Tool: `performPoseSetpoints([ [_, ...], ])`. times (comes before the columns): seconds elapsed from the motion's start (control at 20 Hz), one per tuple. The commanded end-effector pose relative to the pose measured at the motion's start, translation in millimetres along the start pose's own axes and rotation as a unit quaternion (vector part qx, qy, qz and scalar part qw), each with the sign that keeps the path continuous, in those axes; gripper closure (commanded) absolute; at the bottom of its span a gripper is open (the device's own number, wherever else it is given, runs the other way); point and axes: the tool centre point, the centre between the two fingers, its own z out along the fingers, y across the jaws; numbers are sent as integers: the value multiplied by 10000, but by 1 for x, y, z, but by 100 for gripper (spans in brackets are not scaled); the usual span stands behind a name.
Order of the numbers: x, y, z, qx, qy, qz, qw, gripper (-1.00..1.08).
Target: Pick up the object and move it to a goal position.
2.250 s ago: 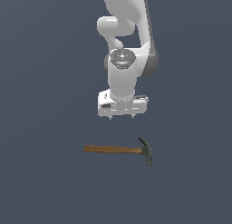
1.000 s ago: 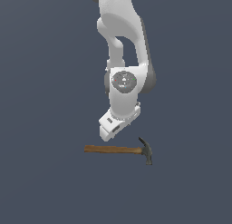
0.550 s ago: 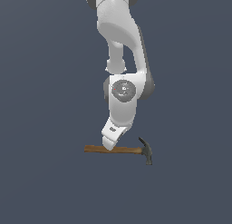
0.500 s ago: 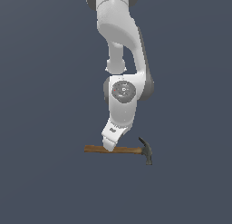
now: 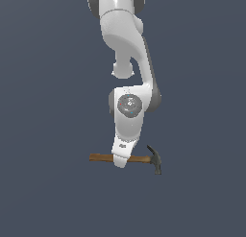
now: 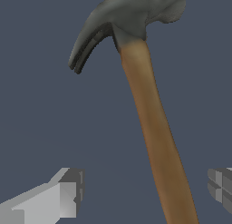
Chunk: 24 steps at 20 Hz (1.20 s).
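The hammer (image 5: 126, 159) lies flat on the grey worktop (image 5: 48, 193). Its dark metal head (image 5: 155, 159) points to the exterior view's right, and its brown wooden handle (image 6: 156, 132) runs to the exterior view's left.

The robot's claw (image 5: 121, 161) is coming down, still above the middle of the handle. In the wrist view the two fingers (image 6: 68, 196) are wide apart, one on each side of the handle, and not touching it.

This looks like the reaching step. The hammer is not picked up yet. Next, the claw should finish coming down, squeeze the handle tight, then lift. The head is heavy, so the hammer may tip that way.
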Motion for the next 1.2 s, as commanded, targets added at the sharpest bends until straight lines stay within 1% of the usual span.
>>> performPoseSetpoints([
  [0.0,0,3,3,-10,6,-238,9997,-92],
  [0.35,1,7,9,-23,15,-608,9981,-92],
  [0.75,0,7,14,-23,15,-641,9979,-92],
  [1.15,0,6,50,-24,14,-663,9978,-92],
])
